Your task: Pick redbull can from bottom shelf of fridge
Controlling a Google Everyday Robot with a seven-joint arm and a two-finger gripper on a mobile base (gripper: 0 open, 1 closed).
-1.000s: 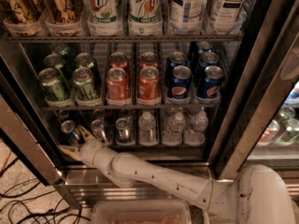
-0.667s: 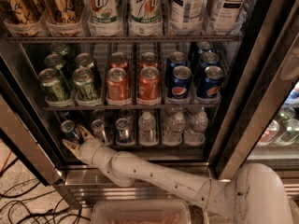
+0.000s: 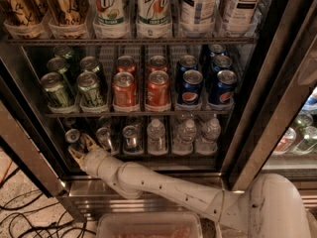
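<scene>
A robot's white jointed arm [image 3: 163, 190] reaches into the tall stainless-steel-framed display fridge [image 3: 262, 128], its tool [image 3: 82, 148] at the far left end of the dark wire bottom shelf [image 3: 163, 156]. The tool's tan fingers [image 3: 91, 142] stand spread apart, one low on the left and one on the right, just below and beside the slim blue-and-silver redbull can [image 3: 73, 137]. That can stands upright in the leftmost lane of the shelf; whether the fingers touch it cannot be told. Two more slim silver-topped cans [image 3: 130, 135] stand to its right, then small clear water bottles [image 3: 156, 135]. On the rack above are green soda cans [image 3: 57, 90], red soda cans [image 3: 124, 89] and dark-blue Pepsi cans [image 3: 190, 88]. Below the fridge, a clear plastic bin [image 3: 148, 226] sits near the arm's base, and dark cables [image 3: 29, 222] lie on the floor at left.
</scene>
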